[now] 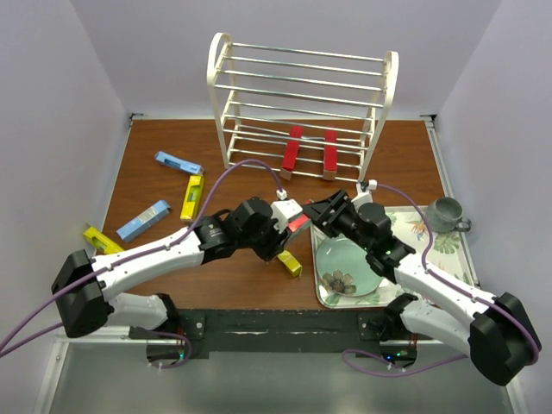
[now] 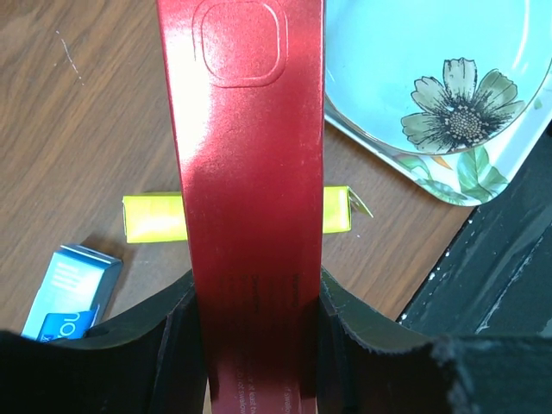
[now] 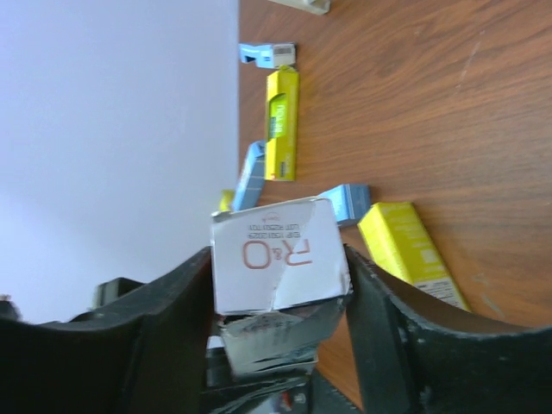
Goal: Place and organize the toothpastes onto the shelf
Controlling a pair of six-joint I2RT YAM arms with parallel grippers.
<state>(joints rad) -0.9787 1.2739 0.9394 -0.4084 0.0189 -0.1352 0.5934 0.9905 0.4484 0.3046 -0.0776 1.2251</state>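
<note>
My left gripper [image 1: 291,226] is letting go of a red toothpaste box [image 1: 298,223] above the table; in the left wrist view [image 2: 254,297] the red box [image 2: 250,129] fills the gap between the fingers. My right gripper [image 1: 317,216] meets it from the right, and in the right wrist view [image 3: 280,267] its fingers press both sides of the box's white printed end. Two red boxes [image 1: 292,151] [image 1: 329,153] lean on the low rungs of the white shelf [image 1: 302,86]. Yellow boxes [image 1: 191,197] [image 1: 102,239] [image 1: 290,263] and blue boxes [image 1: 178,163] [image 1: 143,220] lie on the table.
A floral tray [image 1: 448,250] holding a pale green plate [image 1: 345,259] lies at the front right, with a grey mug [image 1: 447,214] at its far corner. A third blue box [image 2: 69,293] lies under my left arm beside a yellow one [image 2: 155,216].
</note>
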